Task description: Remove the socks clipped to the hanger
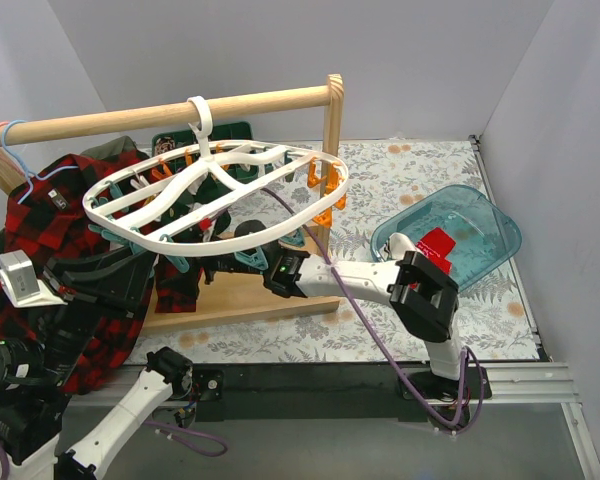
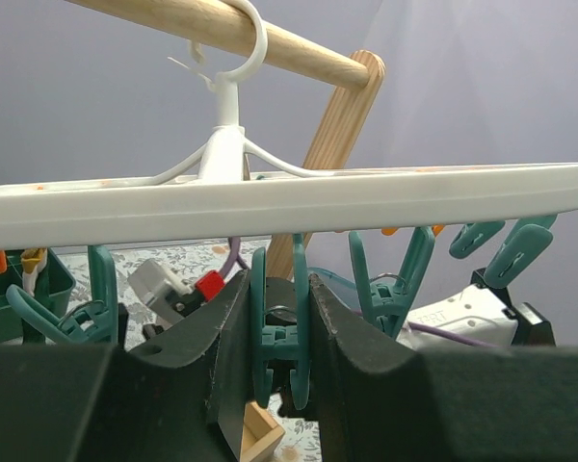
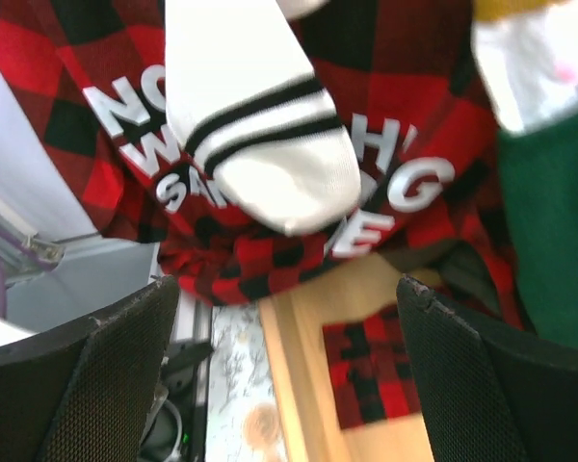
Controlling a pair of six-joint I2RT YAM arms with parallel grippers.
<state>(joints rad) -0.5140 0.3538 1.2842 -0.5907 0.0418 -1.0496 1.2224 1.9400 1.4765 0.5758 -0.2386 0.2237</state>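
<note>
The white oval hanger [image 1: 215,190] hangs by its hook from the wooden rail [image 1: 160,113]; it also shows in the left wrist view [image 2: 289,197]. My left gripper [image 2: 279,289] is shut on a teal clip [image 2: 281,332] under the frame, squeezing its two arms together. My right gripper [image 3: 289,318] is open and empty below the hanger. A white sock with black stripes [image 3: 260,144] and a dark green sock [image 3: 549,231] hang above and beyond it. In the top view the left gripper is in plain sight, the right one partly hidden under the frame, reaching in from the right.
A red-and-black plaid shirt [image 1: 50,250] hangs at the left on a blue-pink hanger [image 1: 15,150]. The stand's wooden base [image 1: 250,295] lies under the hanger. A teal bin [image 1: 480,240] at the right holds a red sock [image 1: 438,247]. A dark green container [image 1: 230,132] stands behind the rail.
</note>
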